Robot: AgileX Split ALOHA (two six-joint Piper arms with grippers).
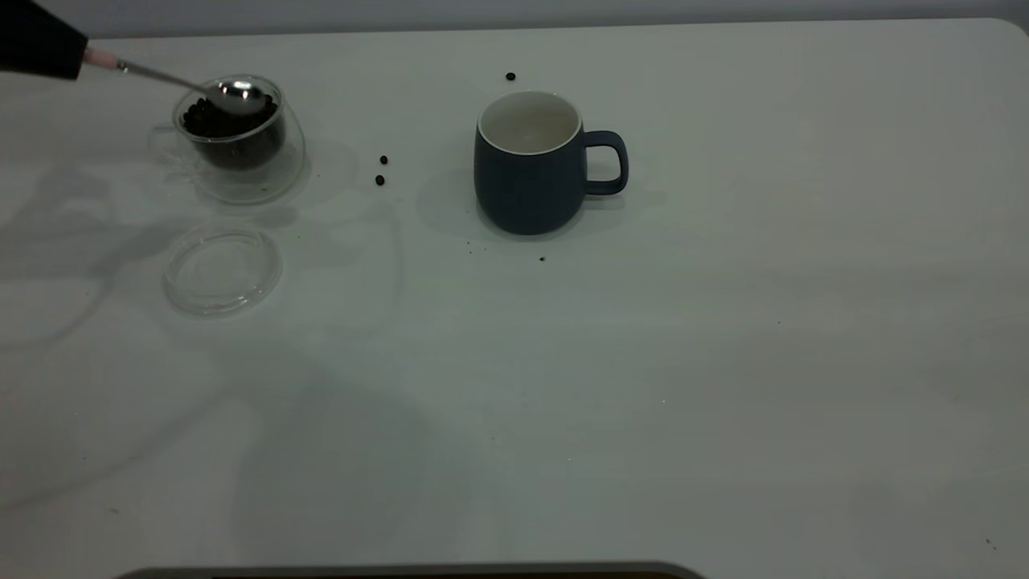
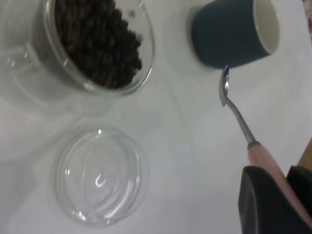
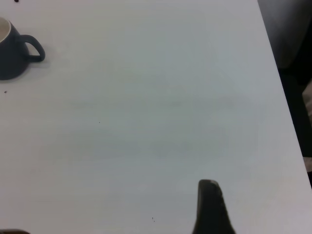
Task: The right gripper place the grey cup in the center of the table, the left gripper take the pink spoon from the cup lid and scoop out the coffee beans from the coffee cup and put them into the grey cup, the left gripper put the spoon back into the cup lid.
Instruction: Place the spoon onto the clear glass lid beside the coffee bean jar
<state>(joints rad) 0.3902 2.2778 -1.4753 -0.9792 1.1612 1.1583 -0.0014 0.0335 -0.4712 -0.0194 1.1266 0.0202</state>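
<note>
A: Start with the bench (image 1: 723, 362). Where does everything sit against the grey cup (image 1: 530, 165)?

B: The grey cup stands upright near the bench's middle, handle turned away from the coffee cup (image 1: 239, 137). It looks empty. The coffee cup is well apart on the side opposite that handle, and it stands upright, with its coffee beans (image 2: 97, 44) lying level inside.

A: And the cup lid (image 1: 223, 269)?

B: It lies flat on the same side, nearer the front edge than the coffee cup, with nothing in it.

A: The claws?

B: The left claw (image 2: 278, 195) is clamped on the handle of the pink spoon (image 2: 265, 161), and the spoon's bowl is in the air, clear of the coffee cup. The right claw (image 3: 210, 207) hangs well off on the handle side; I cannot tell how its fingers stand.

A: What could go wrong?

B: A push from the spoon could tip the glass and spill the beans. The carry across to the grey cup is long, and a shallow bowl sheds beans easily. A few loose beans (image 1: 381, 170) already lie between the cups.
</note>
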